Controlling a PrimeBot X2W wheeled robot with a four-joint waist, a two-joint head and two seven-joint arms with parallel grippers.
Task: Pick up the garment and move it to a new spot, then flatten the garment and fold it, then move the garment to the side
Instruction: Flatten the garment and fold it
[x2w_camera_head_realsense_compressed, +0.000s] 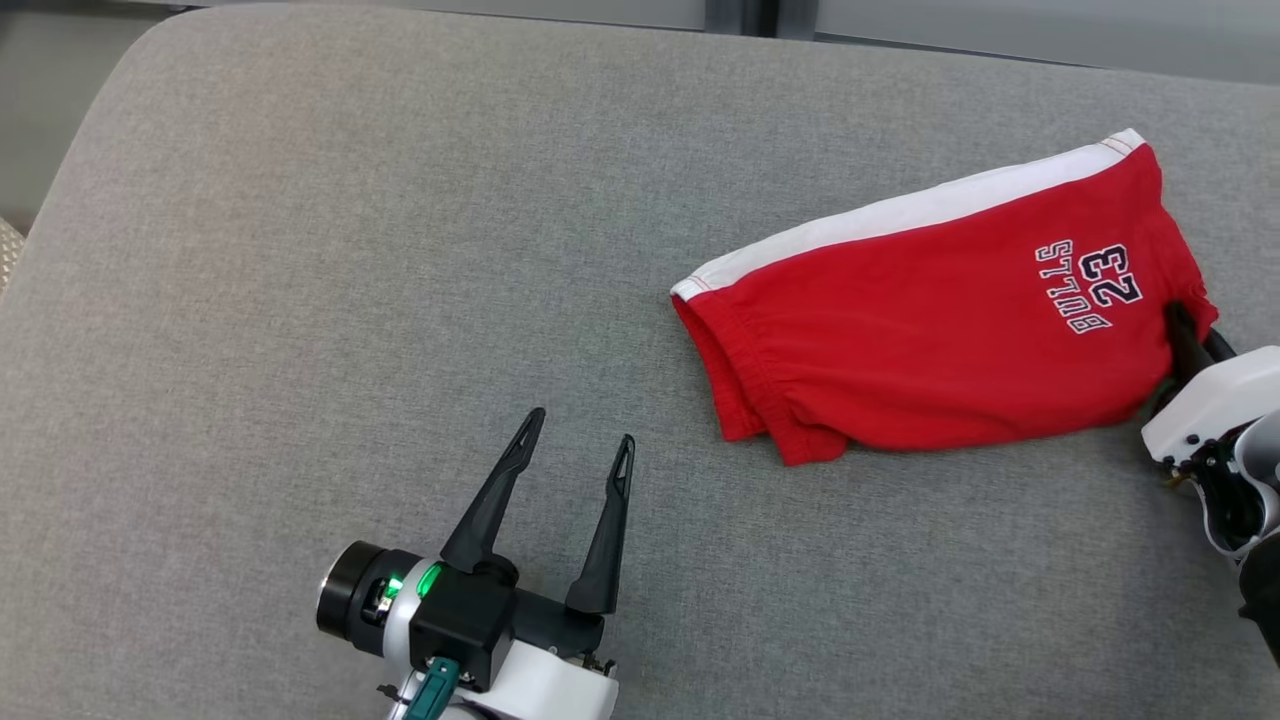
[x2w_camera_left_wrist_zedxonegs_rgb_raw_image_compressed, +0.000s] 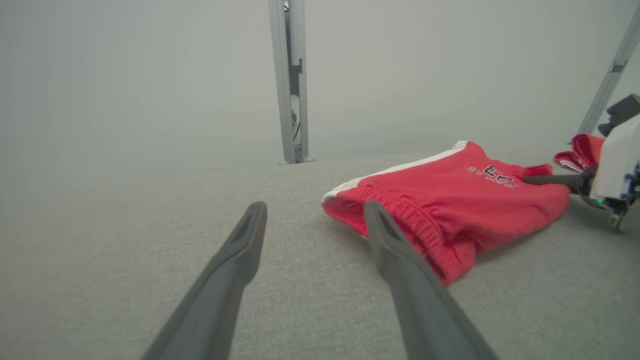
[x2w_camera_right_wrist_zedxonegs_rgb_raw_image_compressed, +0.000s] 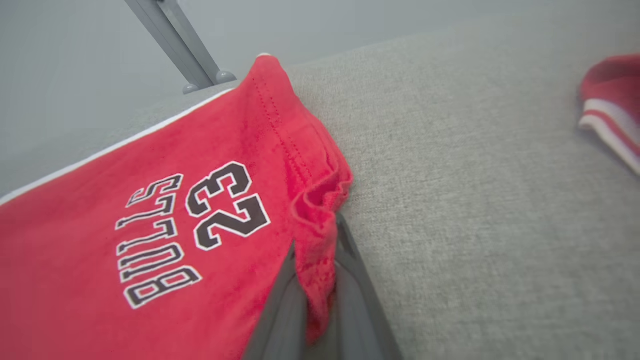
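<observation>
**Right gripper (x2w_camera_right_wrist_zedxonegs_rgb_raw_image_compressed: 314, 260) pinches hem of red shorts (x2w_camera_head_realsense_compressed: 930, 320)**

Its two fingers are pressed together on a bunched fold at the leg hem, beside the "BULLS 23" print. The left gripper (x2w_camera_head_realsense_compressed: 581, 428) is spread wide and holds nothing, over the grey cushion (x2w_camera_head_realsense_compressed: 300, 300). The red shorts lie on the cushion's right side, waistband toward the left gripper.

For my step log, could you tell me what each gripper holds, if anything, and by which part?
The right gripper pinches the red Bulls shorts by the leg hem beside the 23 print; the left gripper is open and empty.
</observation>
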